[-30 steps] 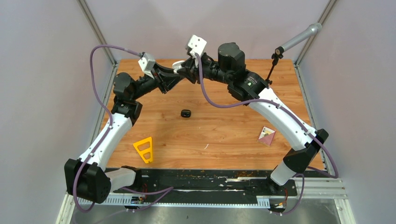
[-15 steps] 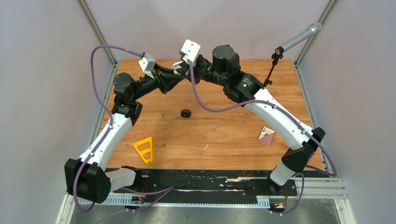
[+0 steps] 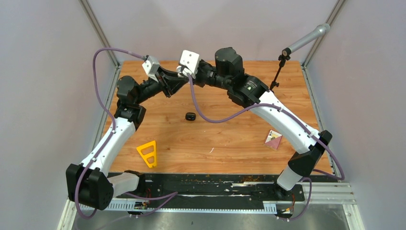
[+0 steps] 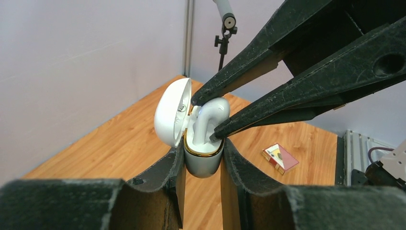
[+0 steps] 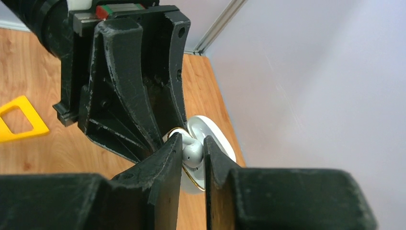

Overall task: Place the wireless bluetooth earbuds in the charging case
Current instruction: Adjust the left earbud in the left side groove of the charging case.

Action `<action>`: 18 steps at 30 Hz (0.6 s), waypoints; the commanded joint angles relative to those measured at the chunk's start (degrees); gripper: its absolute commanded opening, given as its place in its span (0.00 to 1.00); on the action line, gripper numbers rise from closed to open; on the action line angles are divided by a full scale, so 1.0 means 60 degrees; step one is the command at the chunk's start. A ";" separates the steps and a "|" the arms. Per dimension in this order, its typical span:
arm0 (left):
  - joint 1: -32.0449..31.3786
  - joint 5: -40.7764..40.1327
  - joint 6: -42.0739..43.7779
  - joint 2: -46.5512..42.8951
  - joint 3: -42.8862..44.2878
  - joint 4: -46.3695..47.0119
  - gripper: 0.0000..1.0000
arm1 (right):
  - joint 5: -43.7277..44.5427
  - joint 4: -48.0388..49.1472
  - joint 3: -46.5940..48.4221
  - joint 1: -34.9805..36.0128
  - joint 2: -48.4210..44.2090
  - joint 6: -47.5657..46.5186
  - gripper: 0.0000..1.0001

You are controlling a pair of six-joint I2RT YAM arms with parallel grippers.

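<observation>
While the left hand is clamping the open charging case | right hand, having swung in, is pinching a white earbud between its tips, stem entering the case | insertion is likely starting.

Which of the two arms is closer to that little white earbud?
Right. The right fingers pinch the white earbud from both sides; the left fingers grip the open white case below it.
</observation>
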 commanded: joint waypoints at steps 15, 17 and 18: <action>-0.0128 0.0525 0.0899 -0.0376 0.0072 -0.0322 0.00 | -0.0557 -0.1032 0.0765 0.0188 -0.0028 -0.3687 0.00; -0.0139 0.0589 0.1009 -0.0395 0.0077 -0.0387 0.00 | -0.0655 -0.1085 0.0834 0.0187 -0.0039 -0.3705 0.00; -0.0143 0.0604 0.1067 -0.0401 0.0080 -0.0439 0.00 | -0.0768 -0.1161 0.0890 0.0187 -0.0039 -0.3722 0.00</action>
